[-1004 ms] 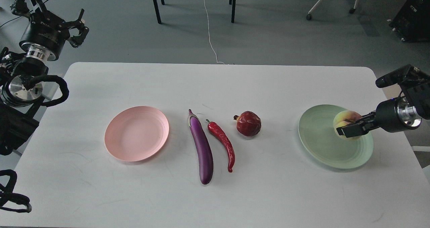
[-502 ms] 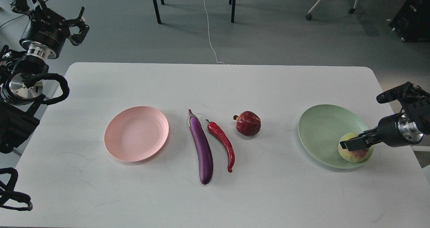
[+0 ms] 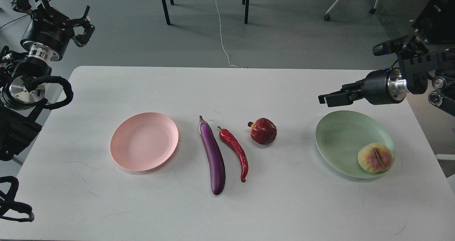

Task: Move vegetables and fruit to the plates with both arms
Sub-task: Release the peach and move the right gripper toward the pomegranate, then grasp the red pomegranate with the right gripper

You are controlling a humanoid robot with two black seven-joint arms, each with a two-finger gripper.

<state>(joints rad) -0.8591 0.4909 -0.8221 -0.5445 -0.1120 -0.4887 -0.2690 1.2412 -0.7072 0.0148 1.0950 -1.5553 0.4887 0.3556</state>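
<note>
A yellow-pink peach (image 3: 374,158) lies in the pale green plate (image 3: 337,134) at the right, near its front right rim. My right gripper (image 3: 325,98) hangs empty above the plate's far edge, pointing left, fingers apart. The dark red pomegranate (image 3: 263,131), the red chili pepper (image 3: 235,151) and the purple eggplant (image 3: 212,155) lie side by side at the table's middle. The pale pink plate (image 3: 144,141) is empty at the left. My left gripper (image 3: 84,25) is open and raised beyond the table's far left corner.
The white table (image 3: 227,88) ends close to the green plate on the right. Chair and table legs (image 3: 164,4) and a white cable (image 3: 221,27) lie on the floor behind. My left arm's black cables (image 3: 60,91) loop over the table's left edge.
My right gripper let go of the peach, which now rests in the green plate, and rose up and back to the left. The left arm has barely moved.
</note>
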